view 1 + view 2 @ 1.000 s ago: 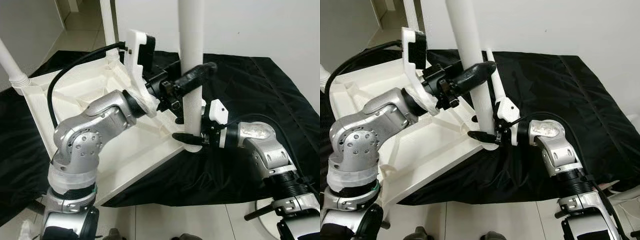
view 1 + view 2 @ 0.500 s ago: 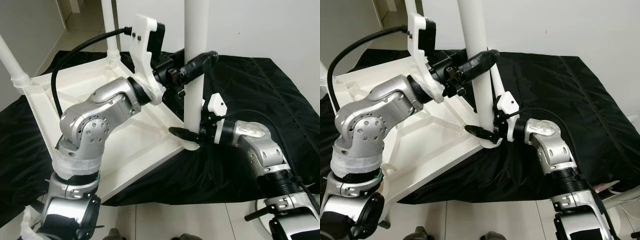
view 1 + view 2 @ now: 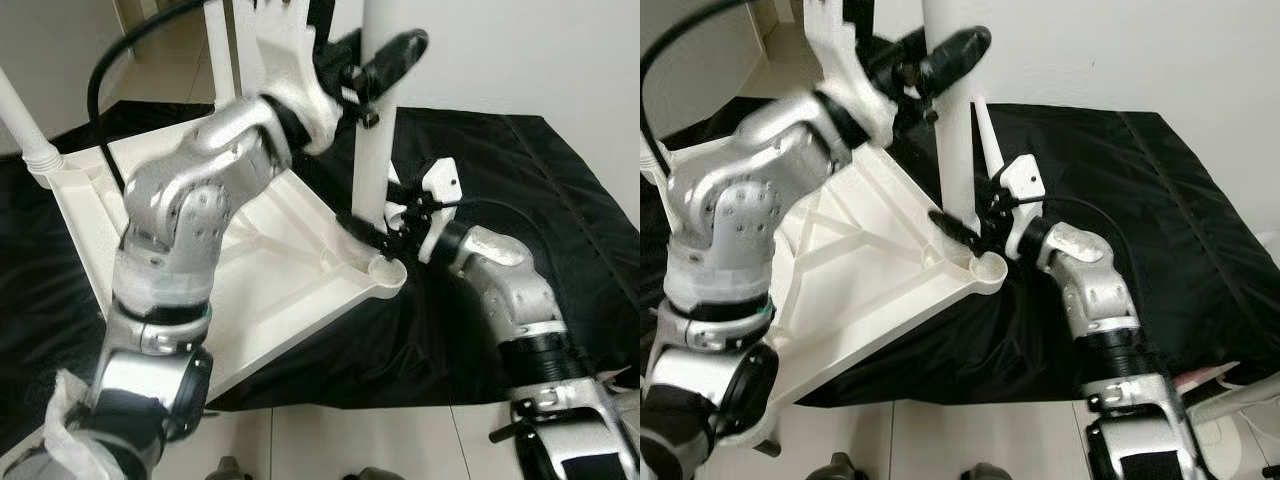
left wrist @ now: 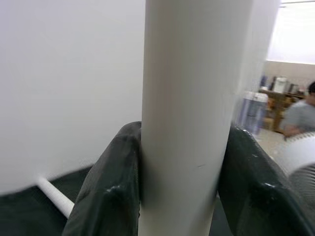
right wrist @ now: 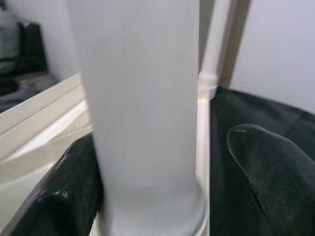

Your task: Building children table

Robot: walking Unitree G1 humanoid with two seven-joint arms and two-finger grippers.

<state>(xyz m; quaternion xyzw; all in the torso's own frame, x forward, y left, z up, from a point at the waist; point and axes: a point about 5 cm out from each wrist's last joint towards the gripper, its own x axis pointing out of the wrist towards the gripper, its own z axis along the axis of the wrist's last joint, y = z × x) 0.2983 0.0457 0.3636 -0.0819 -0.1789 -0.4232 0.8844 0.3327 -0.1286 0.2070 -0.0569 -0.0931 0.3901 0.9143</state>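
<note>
A white children's table top (image 3: 262, 285) lies upside down on a black cloth (image 3: 520, 170). My left gripper (image 3: 384, 58) is shut on an upright white leg (image 3: 372, 150), high up; both pads (image 4: 110, 187) press its sides. The leg's lower end hangs just above and behind the open corner socket (image 3: 388, 270). My right gripper (image 3: 372, 228) is open around that lower end. In the right wrist view, one finger (image 5: 74, 189) lies against the leg (image 5: 142, 123) and the other (image 5: 268, 172) stands off it.
Two more legs stand fitted in the top, at the far left corner (image 3: 25, 130) and the back corner (image 3: 218, 50). A thin white rod (image 3: 986, 135) lies on the cloth behind the held leg. A person (image 4: 300, 115) sits far off in the left wrist view.
My left arm has risen with the leg. The leg's lower end has come up out of the corner socket, which now shows open. My right gripper moved up along with it.
</note>
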